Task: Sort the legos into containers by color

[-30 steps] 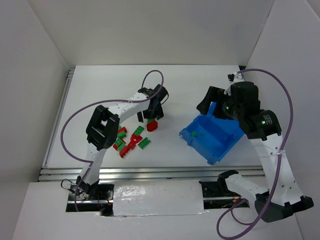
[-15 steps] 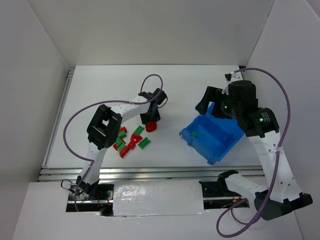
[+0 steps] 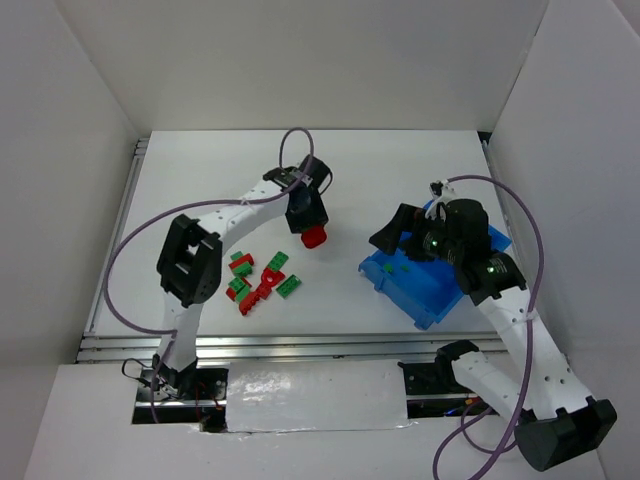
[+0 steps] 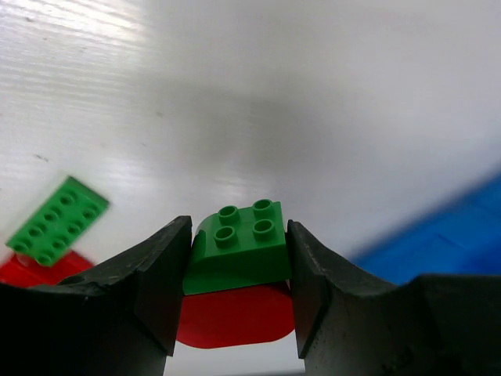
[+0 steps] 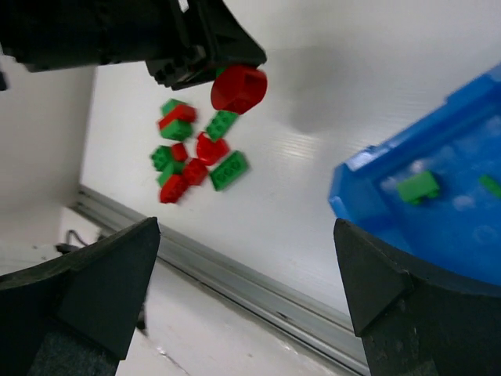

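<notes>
1. While the left gripper (image 4: 237,229) hangs over the white table (image 3: 220,190), its jaws stand roughly half open, clamped tight on a green brick (image 4: 235,258) with 4 studs facing up.
2. Stuck beneath that brick, just under the fingertips, there's a red piece (image 4: 233,317), and both ride clear of the table.
3. Below that gripper, back toward its own arm's base, the loose legos (image 3: 258,278) lie in a mixed red and green heap.
4. Over to the right gripper (image 3: 393,232): jaws spread wide, nothing between them!
5. The blue bin (image 3: 437,300) sits just beneath and beside the right gripper, well apart from the left one, with 2 green bricks (image 5: 417,186) lying inside.
</notes>
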`<state>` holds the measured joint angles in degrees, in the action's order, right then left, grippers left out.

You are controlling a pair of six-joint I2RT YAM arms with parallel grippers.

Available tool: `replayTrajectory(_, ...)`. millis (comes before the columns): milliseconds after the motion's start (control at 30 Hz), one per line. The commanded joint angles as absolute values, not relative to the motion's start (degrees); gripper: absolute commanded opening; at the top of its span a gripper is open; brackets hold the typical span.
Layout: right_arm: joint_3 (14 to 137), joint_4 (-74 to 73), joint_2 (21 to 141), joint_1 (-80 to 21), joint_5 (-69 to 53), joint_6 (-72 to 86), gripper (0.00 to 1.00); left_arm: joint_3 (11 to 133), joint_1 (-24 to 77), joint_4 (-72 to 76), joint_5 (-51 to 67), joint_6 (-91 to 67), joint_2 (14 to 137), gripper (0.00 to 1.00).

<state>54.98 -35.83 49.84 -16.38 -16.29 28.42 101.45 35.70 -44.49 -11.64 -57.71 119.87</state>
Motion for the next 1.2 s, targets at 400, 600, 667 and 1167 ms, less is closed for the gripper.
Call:
replayTrajectory(400,48.16,-4.93,52.55,-23.81,-16.62,39.72,0.95,102.57,38.32,-35.16,0.43,-64.6,101.86,0.0)
replayTrajectory(600,48.16,-0.53,56.94,-28.73,-11.0,40.52,0.93,103.8,39.02,-34.72,1.41,-64.07,102.13,0.0)
replayTrajectory(667,48.17,-0.18,58.35,-30.58,-6.79,40.69,0.93,104.06,39.11,-34.81,1.67,-63.81,102.39,0.0)
replayTrajectory(1167,48.52,9.75,64.6,-34.89,1.94,39.91,0.26,102.39,39.73,-34.63,2.9,-63.72,101.16,0.0)
